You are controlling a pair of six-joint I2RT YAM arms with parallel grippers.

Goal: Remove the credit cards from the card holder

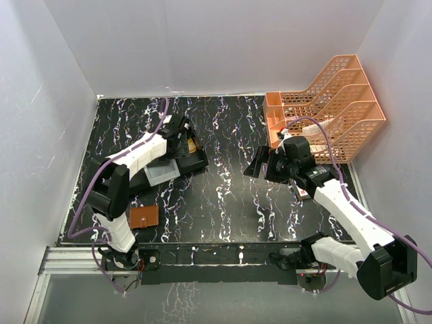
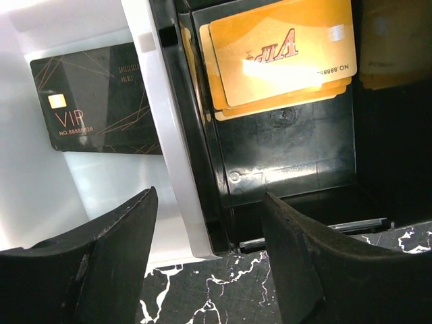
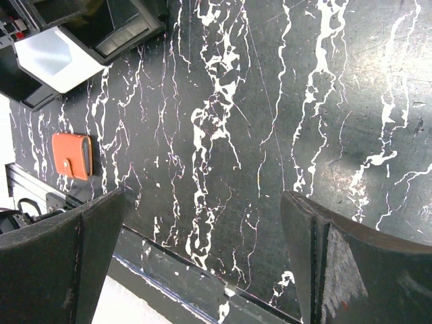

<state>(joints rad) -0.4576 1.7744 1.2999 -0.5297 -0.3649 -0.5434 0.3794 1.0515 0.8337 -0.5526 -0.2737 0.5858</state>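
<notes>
Left arm: extended over the black-and-white compartment tray at the left rear of the bench. The left fingers are seen spread apart with nothing between them, poised just above the tray's near edge.

Tray contents, from the left wrist view: a black VIP card is laid flat in the white compartment, chip and lettering face up. A small stack of gold VIP cards is held in the adjoining black compartment, slightly fanned. The two compartments are separated by a white wall.

Card holder: found on the bench near the front left, just beside the left arm's base and well apart from the tray. It is lying flat and folded shut, with its clasp tab across the edge. No card is seen protruding from it.

Right arm: the right fingers are held wide apart and empty above bare marbled bench, right of centre.

An orange tiered file rack is placed at the right rear corner.
</notes>
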